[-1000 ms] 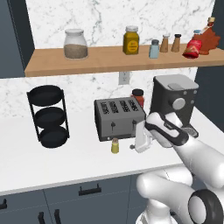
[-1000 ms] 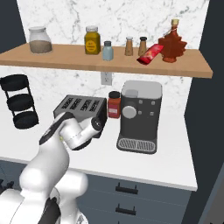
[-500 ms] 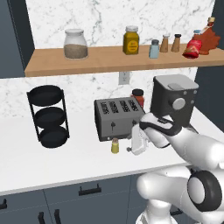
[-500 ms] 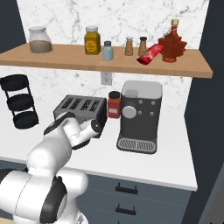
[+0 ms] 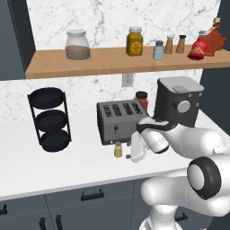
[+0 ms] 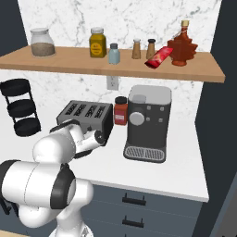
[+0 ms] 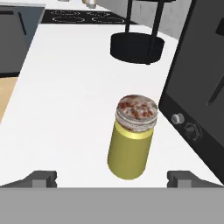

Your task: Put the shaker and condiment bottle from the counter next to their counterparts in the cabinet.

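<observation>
The yellow-green shaker (image 5: 118, 149) with its speckled tan cap stands upright on the white counter (image 5: 67, 166), just in front of the toaster. My gripper (image 5: 136, 152) hangs low right beside it. In the hand view the shaker (image 7: 131, 140) stands close ahead, centred between the two spread fingertips, and the gripper (image 7: 113, 180) is open with nothing held. The red condiment bottle (image 5: 142, 99) (image 6: 121, 112) stands between the toaster and the coffee machine. On the cabinet shelf (image 5: 112, 63) stand a pale blue shaker (image 5: 158, 50), two brown shakers (image 5: 170, 44) and a leaf-shaped bottle (image 5: 214, 40).
A grey toaster (image 5: 119, 120) stands directly behind the shaker, with a coffee machine (image 5: 179, 101) to its right. A black tiered rack (image 5: 50, 119) stands at the left. The shelf also carries a glass jar (image 5: 77, 45), a yellow jar (image 5: 134, 41) and a red packet (image 5: 197, 48).
My gripper has come down and to the left, closer to the shaker, with its jaws still open. The shaker and the bottle have not moved.
</observation>
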### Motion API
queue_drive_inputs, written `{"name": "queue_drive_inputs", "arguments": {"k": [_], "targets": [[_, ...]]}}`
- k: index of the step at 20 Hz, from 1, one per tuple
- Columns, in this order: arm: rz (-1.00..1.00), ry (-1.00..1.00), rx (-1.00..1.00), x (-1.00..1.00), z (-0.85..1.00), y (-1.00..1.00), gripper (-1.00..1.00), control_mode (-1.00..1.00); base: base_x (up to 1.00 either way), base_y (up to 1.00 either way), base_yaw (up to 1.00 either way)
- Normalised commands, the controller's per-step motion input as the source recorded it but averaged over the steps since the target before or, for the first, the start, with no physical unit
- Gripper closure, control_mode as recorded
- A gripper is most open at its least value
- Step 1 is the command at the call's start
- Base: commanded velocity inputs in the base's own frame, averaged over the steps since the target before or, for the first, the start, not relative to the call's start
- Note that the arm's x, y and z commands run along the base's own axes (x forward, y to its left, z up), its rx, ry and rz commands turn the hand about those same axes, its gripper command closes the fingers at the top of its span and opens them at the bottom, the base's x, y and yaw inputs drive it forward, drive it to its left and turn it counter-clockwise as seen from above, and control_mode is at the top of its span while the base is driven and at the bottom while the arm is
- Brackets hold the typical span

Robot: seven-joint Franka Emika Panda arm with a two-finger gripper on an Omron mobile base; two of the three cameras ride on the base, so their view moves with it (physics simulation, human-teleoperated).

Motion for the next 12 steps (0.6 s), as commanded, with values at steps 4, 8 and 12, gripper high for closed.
{"name": "queue_drive_inputs", "arguments": {"k": [4, 8, 12], "targets": [[-0.1, 0.0, 0.04, 0.06, -0.07, 0.01, -1.0, -1.0, 0.0, 0.0, 0.0], [-0.1, 0.0, 0.05, 0.01, -0.04, 0.03, -1.0, -1.0, 0.0, 0.0, 0.0], [-0.1, 0.0, 0.07, 0.04, -0.05, 0.14, -1.0, -1.0, 0.0, 0.0, 0.0]]}}
